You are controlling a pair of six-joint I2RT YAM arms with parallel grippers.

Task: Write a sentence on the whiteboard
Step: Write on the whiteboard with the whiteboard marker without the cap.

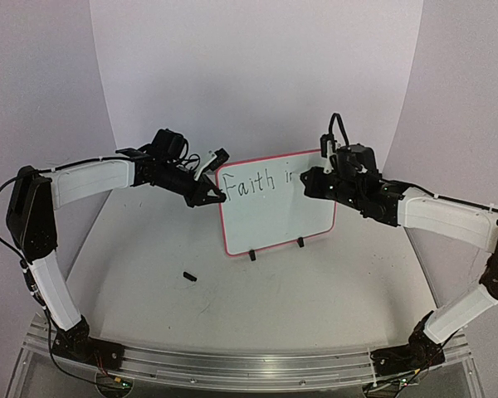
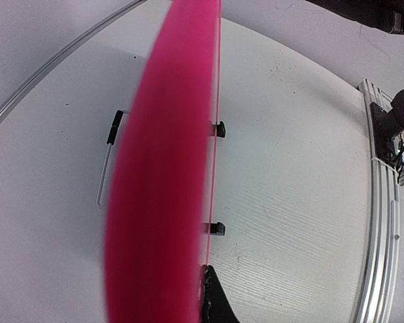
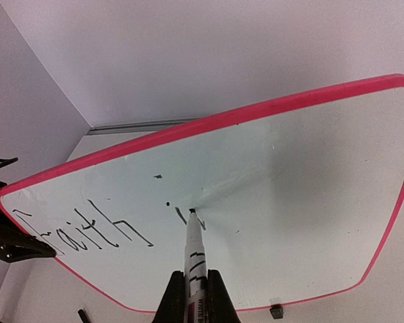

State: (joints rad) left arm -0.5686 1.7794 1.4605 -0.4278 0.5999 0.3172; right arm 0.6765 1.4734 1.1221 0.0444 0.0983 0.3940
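Observation:
The whiteboard (image 1: 274, 203) with a red-pink frame stands upright on two black feet mid-table. The sentence (image 1: 253, 181) reads "Faith i" with a further stroke starting, on the top line; it also shows in the right wrist view (image 3: 87, 232). My left gripper (image 1: 214, 197) is shut on the whiteboard's left edge, whose frame (image 2: 165, 168) fills the left wrist view. My right gripper (image 1: 309, 182) is shut on a white marker (image 3: 194, 259) whose tip touches the board (image 3: 289, 202) just right of the "i".
A small black marker cap (image 1: 190, 276) lies on the table in front of the board's left side. Flat white walls stand around the table. An aluminium rail (image 1: 232, 365) runs along the near edge.

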